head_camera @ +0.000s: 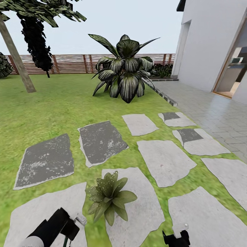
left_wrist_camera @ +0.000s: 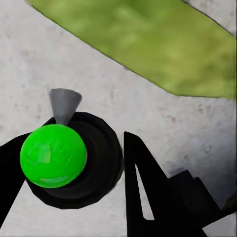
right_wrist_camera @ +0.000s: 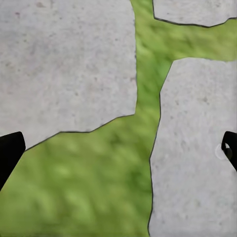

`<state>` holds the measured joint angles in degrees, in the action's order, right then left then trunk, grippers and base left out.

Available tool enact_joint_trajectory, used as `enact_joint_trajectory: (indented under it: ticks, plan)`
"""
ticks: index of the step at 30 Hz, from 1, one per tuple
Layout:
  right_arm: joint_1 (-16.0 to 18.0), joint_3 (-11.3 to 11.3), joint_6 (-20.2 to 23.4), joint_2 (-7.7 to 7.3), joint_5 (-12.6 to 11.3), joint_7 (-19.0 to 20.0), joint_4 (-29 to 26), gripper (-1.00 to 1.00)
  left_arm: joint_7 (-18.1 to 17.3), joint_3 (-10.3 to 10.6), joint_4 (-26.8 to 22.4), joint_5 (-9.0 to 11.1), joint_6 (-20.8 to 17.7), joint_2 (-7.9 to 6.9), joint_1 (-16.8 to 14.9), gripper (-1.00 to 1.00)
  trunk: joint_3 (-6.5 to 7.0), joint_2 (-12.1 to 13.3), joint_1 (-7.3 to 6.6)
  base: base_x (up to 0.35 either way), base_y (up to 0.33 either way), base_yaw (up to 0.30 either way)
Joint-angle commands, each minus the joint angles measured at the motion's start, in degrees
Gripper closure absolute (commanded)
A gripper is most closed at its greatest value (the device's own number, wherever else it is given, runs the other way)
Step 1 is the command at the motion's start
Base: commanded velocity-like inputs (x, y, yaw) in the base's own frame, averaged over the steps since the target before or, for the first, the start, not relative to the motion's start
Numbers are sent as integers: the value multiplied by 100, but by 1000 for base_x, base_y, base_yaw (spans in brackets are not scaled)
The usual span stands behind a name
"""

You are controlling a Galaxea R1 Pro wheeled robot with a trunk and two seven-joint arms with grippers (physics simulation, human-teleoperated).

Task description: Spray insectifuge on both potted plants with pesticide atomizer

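Observation:
One potted plant, a low rosette of pointed green leaves, sits on a pale stepping stone close in front of me; its pot is hidden under the leaves. In the left wrist view the pesticide atomizer shows from above: a bright green round top on a black body with a grey cone nozzle. My left gripper is shut on it, with a black finger on each side. In the head view that gripper hangs just left of the plant. My right gripper is open over grass and stone, lower right in the head view.
A big dark striped broad-leaved plant stands mid-lawn. A leaning tree trunk is at the far left, with a brown slat fence behind. Several grey and pale stepping stones cross the grass. A tiled patio and a white house wall lie to the right.

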<state>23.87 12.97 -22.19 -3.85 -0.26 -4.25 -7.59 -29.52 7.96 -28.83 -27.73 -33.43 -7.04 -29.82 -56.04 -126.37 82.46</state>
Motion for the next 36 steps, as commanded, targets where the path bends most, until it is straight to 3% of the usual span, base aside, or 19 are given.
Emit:
enact_joint_trajectory:
  ticks: [1,3,5,7,10,13,16,19,22,27,36]
  plan:
    - [3,48,-8,-2,-1,-41,3,-100,-71,20,-17,-62,-6,-5,-2,100,-5,-2,-1,0,0,0]
    - [3,51,-5,-2,0,-41,3,-100,-251,29,-25,-62,93,-25,-28,100,-5,-2,-1,0,0,0]
    - [3,51,-5,-2,0,-41,3,-100,-412,36,-22,-133,470,-32,14,100,-5,-2,-1,0,0,0]
    - [3,50,-5,-2,1,-41,3,-100,-546,26,-10,-598,957,-16,31,100,-5,-2,-1,0,0,0]
    - [1,48,-5,-2,2,-41,3,-100,-1058,15,-14,-731,978,-14,-37,100,-5,-2,-1,0,0,0]
    - [3,48,-5,-2,1,-41,3,-100,-1188,13,-18,-763,959,-16,-49,100,-5,-2,-1,0,0,0]
    - [3,48,-5,-2,0,-41,3,-100,-1507,13,-24,-941,554,-16,-120,100,-5,-2,-1,0,0,0]
    - [3,48,-5,-2,2,-41,3,-100,-2100,13,-18,-1245,329,-20,-375,100,-5,-2,-1,0,0,0]
    - [3,48,-5,-2,0,-41,3,-100,-2299,6,-24,-1473,167,16,-467,100,-5,-2,-1,0,0,0]
    - [3,48,-5,-2,3,-41,3,-100,-2345,16,-22,-1562,-308,61,-646,100,-5,-2,-1,0,0,-16]
    - [3,48,-7,-2,0,-41,3,-100,-2338,47,20,-1575,-304,8,-598,100,-5,-2,-1,0,0,-240]
